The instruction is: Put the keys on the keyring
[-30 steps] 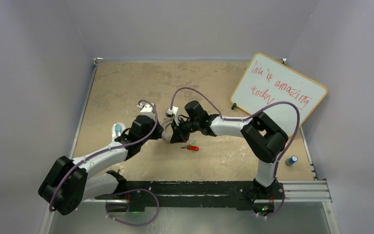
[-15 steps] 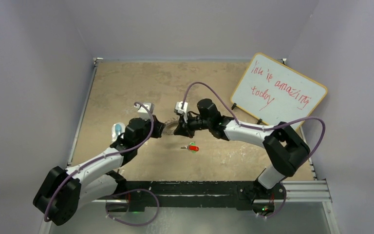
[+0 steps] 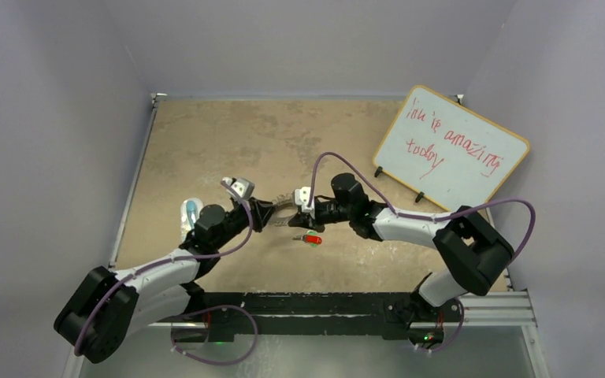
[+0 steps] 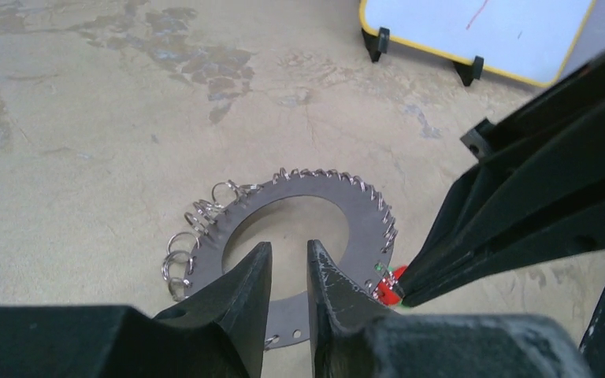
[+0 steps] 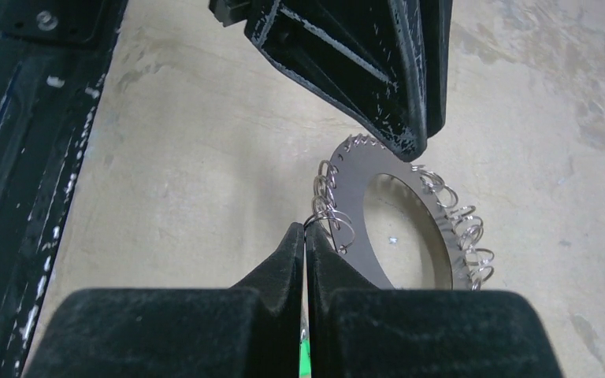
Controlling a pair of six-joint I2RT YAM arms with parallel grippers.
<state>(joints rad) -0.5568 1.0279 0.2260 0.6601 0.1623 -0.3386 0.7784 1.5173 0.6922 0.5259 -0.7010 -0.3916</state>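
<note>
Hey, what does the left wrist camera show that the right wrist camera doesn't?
Only left wrist: the whiteboard and the red key near the tip of the right hand. Only right wrist: the black rail down its left side. Both: the keyring, with the left hand and right hand at its rim.

The keys (image 4: 390, 285) hide mostly behind the right end effector (image 4: 410, 282), the keyring's (image 4: 362, 228) near rim behind the left end effector (image 4: 289, 260).
</note>
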